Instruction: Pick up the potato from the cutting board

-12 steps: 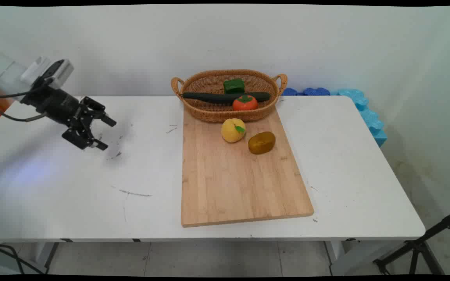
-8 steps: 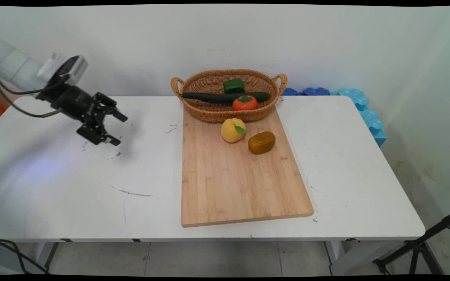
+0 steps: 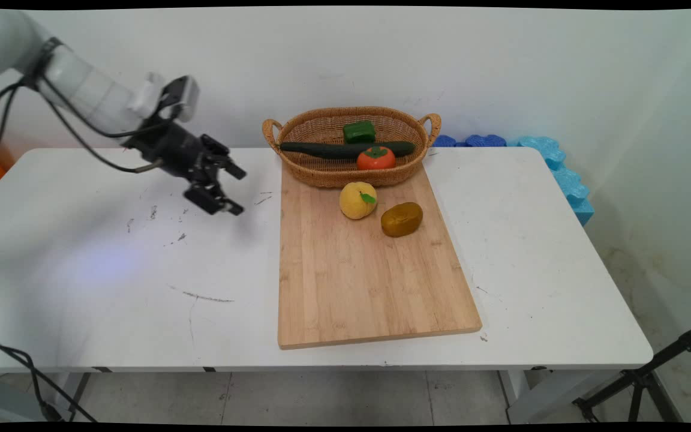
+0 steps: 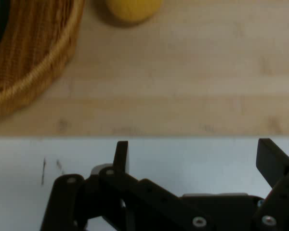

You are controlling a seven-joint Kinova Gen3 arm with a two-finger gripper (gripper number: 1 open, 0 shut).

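Observation:
My black gripper (image 3: pixel 237 190) hangs open and empty above the white table (image 3: pixel 111 264), just left of the wooden cutting board (image 3: pixel 357 282). In the hand view the gripper (image 4: pixel 195 156) shows its two fingers spread wide over the table, with the cutting board (image 4: pixel 183 91) beyond them. A yellow peach (image 3: pixel 357 200) and a brown oval fruit (image 3: pixel 402 219) lie on the board's far end. The peach (image 4: pixel 132 8) peeks in at the hand view's top edge, and the wicker basket (image 4: pixel 29 62) fills its upper left.
The wicker basket (image 3: pixel 312 171) at the board's far end holds a dark cucumber (image 3: pixel 321 150), a green pepper (image 3: pixel 359 131) and an orange persimmon (image 3: pixel 376 158). Blue foam pieces (image 3: pixel 561 174) lie past the table's far right corner. A black tripod (image 3: pixel 645 378) stands at the lower right.
The arm has swung right across the table, carrying the open gripper from the far left to just beside the cutting board. Nothing on the board or in the basket has moved.

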